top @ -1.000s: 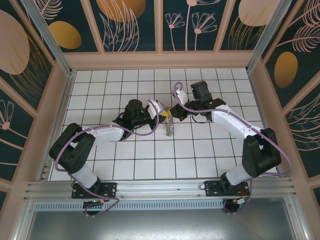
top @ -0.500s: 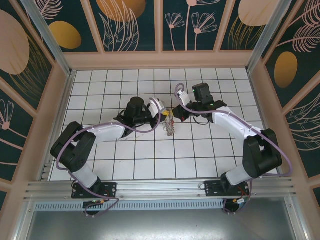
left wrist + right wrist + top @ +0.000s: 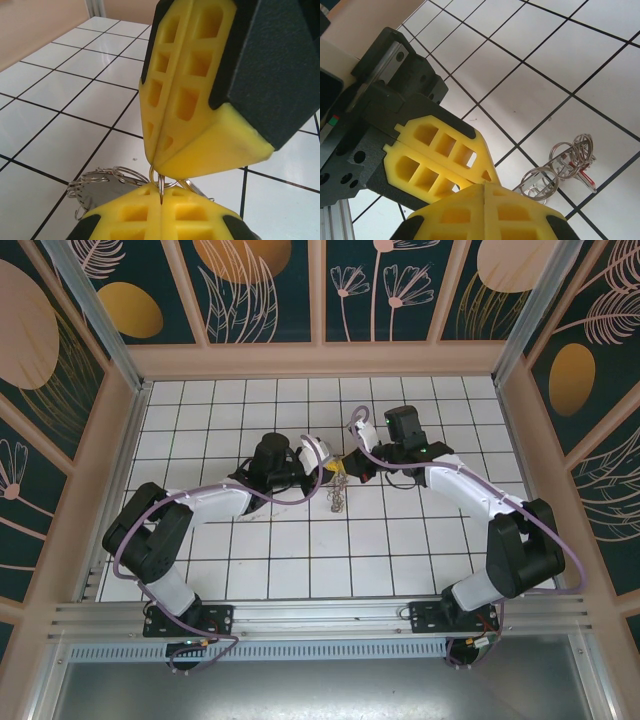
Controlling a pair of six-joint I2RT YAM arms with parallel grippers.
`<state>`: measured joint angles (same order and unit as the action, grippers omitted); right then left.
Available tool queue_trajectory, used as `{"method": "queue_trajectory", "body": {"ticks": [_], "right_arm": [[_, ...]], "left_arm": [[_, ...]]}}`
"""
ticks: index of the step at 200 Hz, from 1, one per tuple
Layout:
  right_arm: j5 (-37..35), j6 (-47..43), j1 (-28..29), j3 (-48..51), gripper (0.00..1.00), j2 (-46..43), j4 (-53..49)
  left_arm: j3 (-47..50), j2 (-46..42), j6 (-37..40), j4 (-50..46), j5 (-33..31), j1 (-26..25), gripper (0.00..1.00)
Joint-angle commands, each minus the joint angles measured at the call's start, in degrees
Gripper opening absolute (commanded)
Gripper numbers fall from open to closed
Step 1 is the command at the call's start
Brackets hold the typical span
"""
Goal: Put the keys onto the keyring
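Over the middle of the tiled floor my two grippers meet tip to tip, the left gripper [image 3: 326, 464] and the right gripper [image 3: 345, 466]. The keyring [image 3: 338, 500] dangles below them. In the left wrist view my left gripper [image 3: 162, 192] is shut on a thin wire loop of the keyring [image 3: 97, 192], whose flat grey disc hangs low left. The right gripper's yellow fingers [image 3: 200, 100] pinch a neighbouring loop from above. The right gripper [image 3: 484, 186] is shut, against the left's fingers [image 3: 430, 160]. Among the keyring's loops [image 3: 555, 172] shows a small red piece [image 3: 586, 178], perhaps a key's head.
White tiled floor [image 3: 290, 550] with black grid lines lies all round the hanging ring. Wooden walls [image 3: 320, 360] with dark patterned panels enclose it on three sides. An aluminium rail [image 3: 320, 618] carrying the arm bases runs along the near edge.
Both grippers have stayed shut, tip to tip. The left wrist has edged slightly right, and the hanging keyring has swung a little beneath them.
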<state>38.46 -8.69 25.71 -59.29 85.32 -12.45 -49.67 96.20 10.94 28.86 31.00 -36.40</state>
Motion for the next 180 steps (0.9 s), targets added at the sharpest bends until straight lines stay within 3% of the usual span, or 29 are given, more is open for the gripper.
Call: {"method": "queue_trajectory", "body": {"ticks": [1, 35, 80, 149, 180], "right_arm": [[0.0, -0.6, 0.5, 0.4, 0.0, -2.2, 0.5], [-2.4, 0.2, 0.4, 1.6, 0.0, -3.5, 1.3], [-4.3, 1.7, 0.4, 5.6, 0.18, -10.2, 7.3], [-21.8, 5.4, -2.7, 14.4, 0.21, -23.4, 18.5], [-26.2, 9.5, -4.9, 17.9, 0.21, -26.6, 22.7]], "left_arm": [[-1.5, 0.2, 0.9, 0.1, 0.5, -0.1, 0.0], [-1.6, 0.0, 1.7, -0.7, 0.5, -0.2, 0.0], [-2.7, 0.3, 2.2, -1.9, 1.2, -0.4, 0.0], [-5.7, 1.6, 4.5, -6.4, 1.7, -2.3, 0.0], [-9.6, 3.9, 7.2, -11.3, 0.9, -3.9, 0.0]]}}
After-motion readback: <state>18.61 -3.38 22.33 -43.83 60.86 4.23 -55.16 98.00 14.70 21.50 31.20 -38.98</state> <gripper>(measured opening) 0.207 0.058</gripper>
